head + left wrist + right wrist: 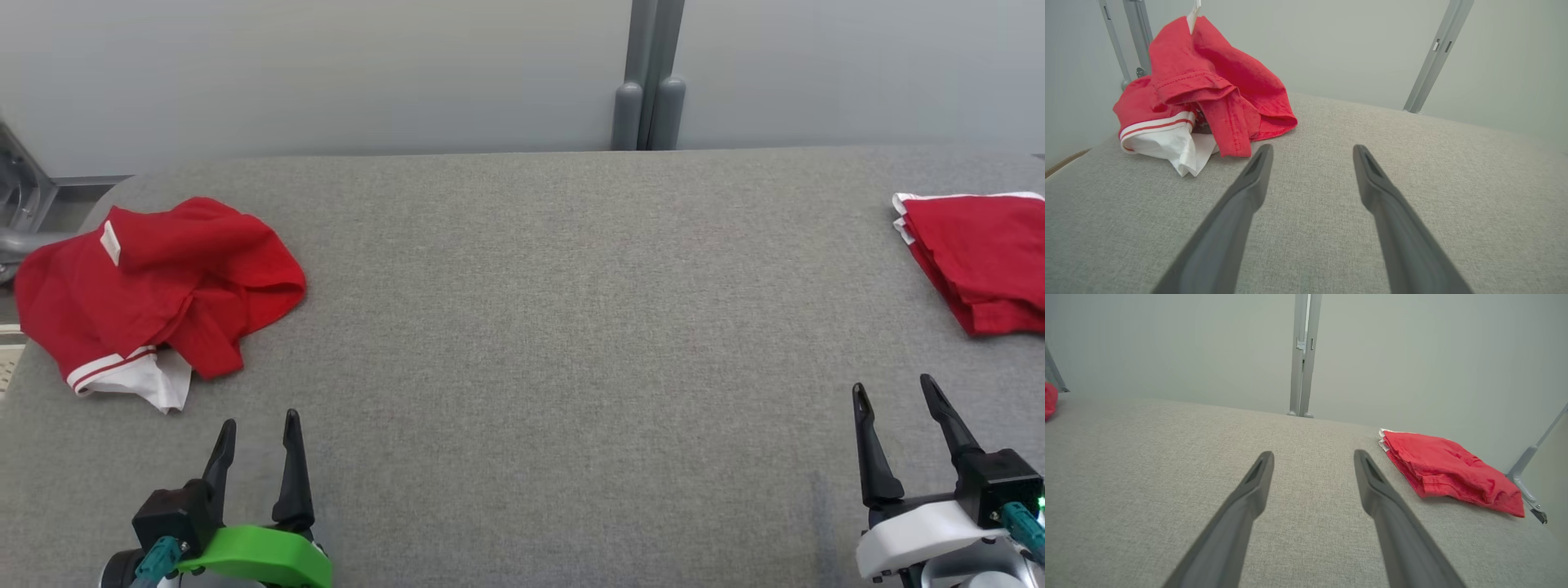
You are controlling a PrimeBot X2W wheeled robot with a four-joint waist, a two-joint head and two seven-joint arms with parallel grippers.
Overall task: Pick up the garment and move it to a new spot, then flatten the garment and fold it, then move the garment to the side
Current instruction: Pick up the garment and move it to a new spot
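A crumpled red garment (159, 282) with a white, red-striped trim lies in a heap at the far left of the grey table (555, 327); the left wrist view shows this garment (1208, 90) bunched up just beyond and left of my fingers. My left gripper (257, 433) hovers open near the front left edge, a little short of the heap, with nothing between its fingers. At the front right my right gripper (894, 390) stands open and empty too. Both wrist views show bare cloth between the fingers of the left gripper (1312, 151) and the right gripper (1314, 457).
A second red garment (980, 257), folded flat, lies at the table's right edge and appears as a neat stack (1449, 469) in the right wrist view. Grey frame posts (649, 82) rise behind the table's far edge. A metal bracket (20, 196) stands at the far left.
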